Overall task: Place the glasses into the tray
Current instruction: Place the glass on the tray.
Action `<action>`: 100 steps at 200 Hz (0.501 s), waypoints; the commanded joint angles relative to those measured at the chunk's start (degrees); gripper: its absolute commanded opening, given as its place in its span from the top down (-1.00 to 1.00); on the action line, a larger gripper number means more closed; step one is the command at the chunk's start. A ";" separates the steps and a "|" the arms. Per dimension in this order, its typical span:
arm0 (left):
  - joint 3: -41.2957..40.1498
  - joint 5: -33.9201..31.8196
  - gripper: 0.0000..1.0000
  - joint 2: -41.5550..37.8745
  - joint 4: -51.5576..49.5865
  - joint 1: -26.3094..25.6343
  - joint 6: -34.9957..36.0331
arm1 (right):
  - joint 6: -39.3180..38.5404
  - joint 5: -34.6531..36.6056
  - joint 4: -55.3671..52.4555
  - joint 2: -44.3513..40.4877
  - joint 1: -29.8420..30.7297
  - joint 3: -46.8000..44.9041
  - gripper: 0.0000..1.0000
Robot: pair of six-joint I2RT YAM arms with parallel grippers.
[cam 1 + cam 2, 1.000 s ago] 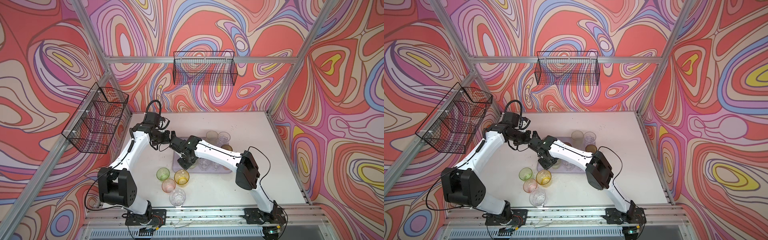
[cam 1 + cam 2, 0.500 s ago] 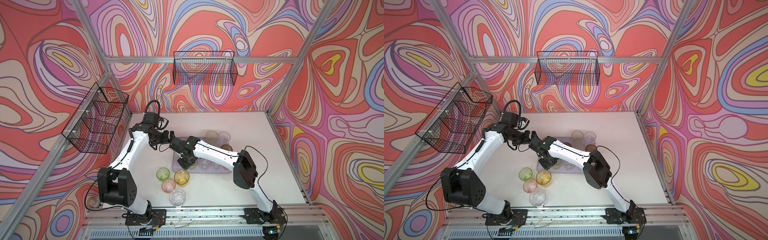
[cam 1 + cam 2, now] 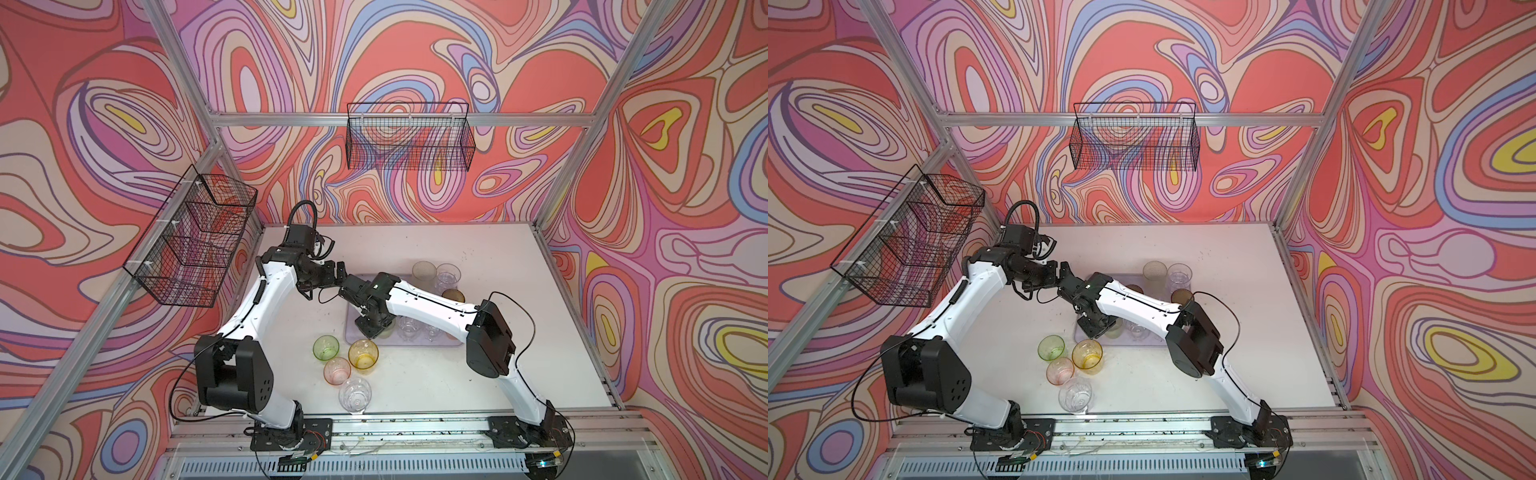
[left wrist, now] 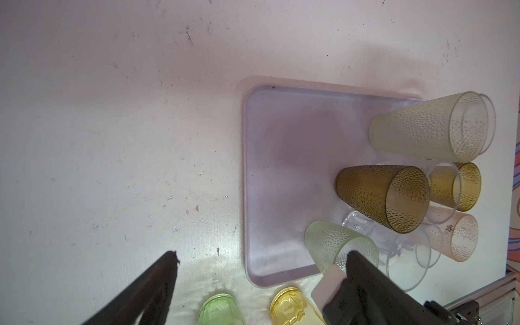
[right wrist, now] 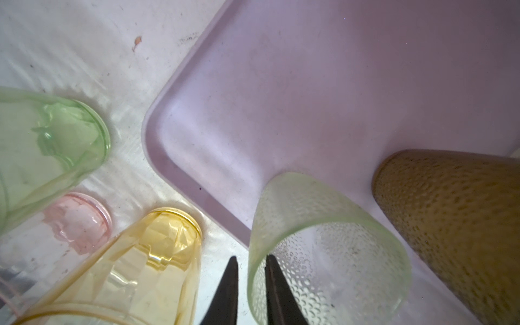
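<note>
I watched the right pincer (image 5: 251, 257) standing astride the rim of a pale green dimpled glass (image 5: 323, 239), one finger inside and one outside. A sliver of gap showed between the outer finger and the wall, so the hold looked released. That glass stood upright in the lavender tray (image 5: 281, 98), by its front edge and not far from its front-left corner, with an olive-brown glass (image 5: 450, 225) just beside it. A pale frosted glass (image 4: 416, 126) stood at the tray's far edge. The left pincer (image 4: 261, 254) hung over the bench (image 4: 112, 140) near the tray's far-left corner, splayed wide and carrying nothing. Four glasses stood out on the bench, bunched just off the tray's front-left corner toward the bench's front edge: a green glass (image 3: 326, 347), an amber glass (image 3: 363, 353), a pink glass (image 3: 336, 370) and a clear glass (image 3: 354, 395)
</note>
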 commanded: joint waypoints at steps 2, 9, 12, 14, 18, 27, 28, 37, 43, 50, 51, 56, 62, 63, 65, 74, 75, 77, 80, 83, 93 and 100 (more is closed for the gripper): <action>1.78 -1.25 -0.85 -0.07 -1.78 0.40 -0.51 | 0.09 0.97 1.06 -1.24 -0.21 1.18 0.52; 2.08 -1.47 -0.84 0.04 -2.20 0.37 -0.69 | 0.09 1.29 1.15 -1.67 -0.21 1.36 0.45; 2.24 -1.61 -0.83 0.01 -2.44 0.37 -0.76 | 0.09 1.38 1.20 -1.86 -0.21 1.44 0.43; 2.34 -1.68 -0.82 0.06 -2.72 0.37 -0.82 | 0.09 1.42 1.28 -2.10 -0.21 1.41 0.41; 2.67 -1.89 -0.80 0.11 -3.06 0.37 -0.87 | 0.02 1.47 1.41 -2.51 -0.19 1.43 0.38; 3.37 -2.30 -0.75 0.04 -4.08 0.40 -0.96 | -0.06 1.57 2.14 -3.53 -0.19 1.19 0.32; 3.46 -2.31 -0.74 0.02 -4.20 0.38 -1.01 | -0.12 1.59 2.26 -3.65 -0.20 1.14 0.31; 4.23 -2.64 -0.73 -0.13 -4.93 0.38 -1.13 | -0.33 1.61 3.18 -4.79 -0.21 0.76 0.25; 4.57 -2.67 -0.72 -0.32 -5.40 0.42 -1.08 | -0.50 1.65 3.54 -5.45 -0.21 0.81 0.21; 4.92 -2.73 -0.72 -0.47 -5.87 0.41 -1.05 | -0.68 1.90 3.98 -6.18 -0.21 0.88 0.19; 4.93 -2.74 -0.72 -0.55 -5.97 0.39 -1.05 | -0.69 1.98 4.06 -6.29 -0.21 0.90 0.19; 4.99 -3.03 -0.72 -0.69 -6.38 0.37 -0.96 | -0.83 2.17 4.36 -6.70 -0.21 1.01 0.16; 5.04 -3.41 -0.71 -0.94 -6.79 0.37 -0.98 | -1.11 2.37 4.77 -7.29 -0.20 1.18 0.13; 5.04 -3.52 -0.71 -0.96 -6.87 0.37 -0.97 | -1.13 2.47 4.85 -7.42 -0.20 1.23 0.12; 5.04 -3.65 -0.71 -1.10 -7.06 0.37 -0.96 | -1.21 2.66 5.03 -7.62 -0.21 1.29 0.11; 4.91 -4.45 -0.68 -1.49 -7.99 0.40 -1.01 | -1.44 3.84 5.56 -8.49 -0.21 1.61 0.10; 4.88 -4.53 -0.68 -1.54 -8.08 0.39 -0.98 | -1.47 4.00 5.60 -8.54 -0.21 1.66 0.10; 4.82 -4.71 -0.67 -1.62 -8.26 0.38 -0.97 | -1.55 4.25 5.76 -8.69 -0.21 1.64 0.09; 4.74 -4.94 -0.66 -1.80 -8.45 0.37 -0.96 | -1.77 4.53 6.00 -9.01 -0.21 1.66 0.08; 4.63 -5.16 -0.65 -1.98 -8.60 0.42 -0.96 | -1.95 4.79 6.26 -9.35 -0.21 1.65 0.07; 4.13 -5.56 -0.63 -2.74 -9.20 0.42 -1.12 | -2.97 5.13 6.96 -10.30 -0.21 1.48 0.04; 3.84 -5.57 -0.59 -3.28 -9.53 0.38 -1.14 | -3.50 6.26 7.62 -11.00 -0.18 1.27 0.03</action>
